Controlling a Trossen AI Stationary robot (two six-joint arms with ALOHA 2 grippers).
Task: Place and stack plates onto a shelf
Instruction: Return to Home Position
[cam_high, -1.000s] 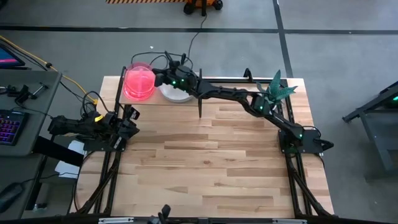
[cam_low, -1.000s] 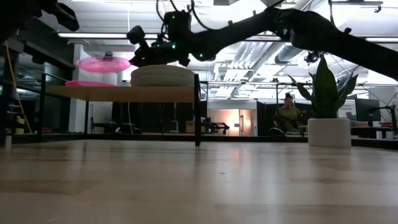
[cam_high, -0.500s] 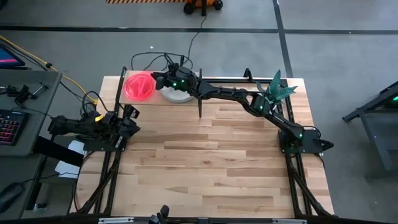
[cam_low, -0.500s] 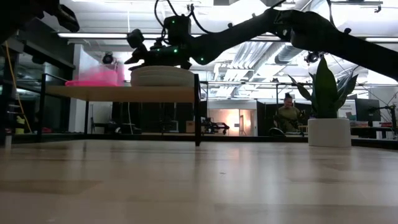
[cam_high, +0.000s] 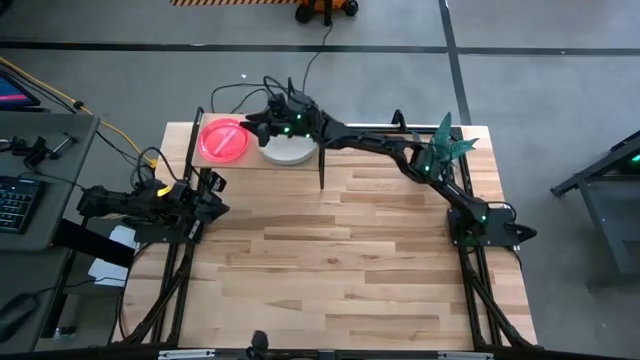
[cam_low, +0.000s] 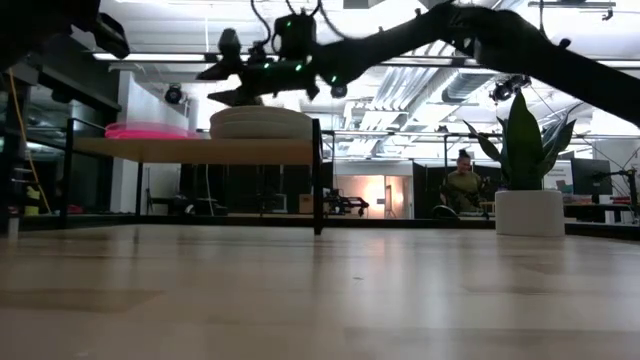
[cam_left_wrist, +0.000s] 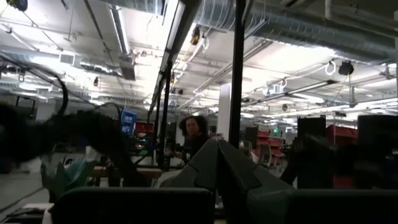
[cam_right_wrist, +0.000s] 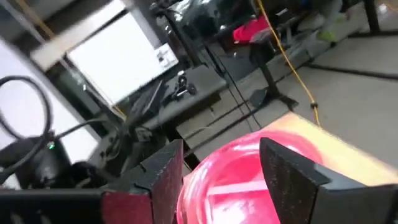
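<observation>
The shelf (cam_high: 250, 162) (cam_low: 200, 150), a light board on thin black posts, stands at the table's far left. On its left part lies a low stack of translucent pink plates (cam_high: 225, 140) (cam_low: 150, 130) (cam_right_wrist: 239, 180), flat on the board. Beside it a stack of pale plates (cam_high: 288, 152) (cam_low: 262, 122) rests on the board's right part. My right gripper (cam_high: 255, 124) (cam_low: 228, 72) (cam_right_wrist: 227, 168) is part open above the pale stack, its fingertips pointing left toward the pink plates, clear of them. My left gripper (cam_high: 207, 195) waits at the table's left edge.
A green plant in a white pot (cam_high: 445, 148) (cam_low: 530, 212) stands at the table's far right, under my right arm. The shelf's front post (cam_high: 321, 172) (cam_low: 317, 175) rises near the table's middle. The plank tabletop (cam_high: 340, 270) stretches toward the near edge. A person sits in the room behind.
My right gripper has let go of a pink plate that it held above the shelf's left part. The plate tipped down and now lies flat on the pink stack. The gripper has risen a little and drawn back toward the pale stack.
</observation>
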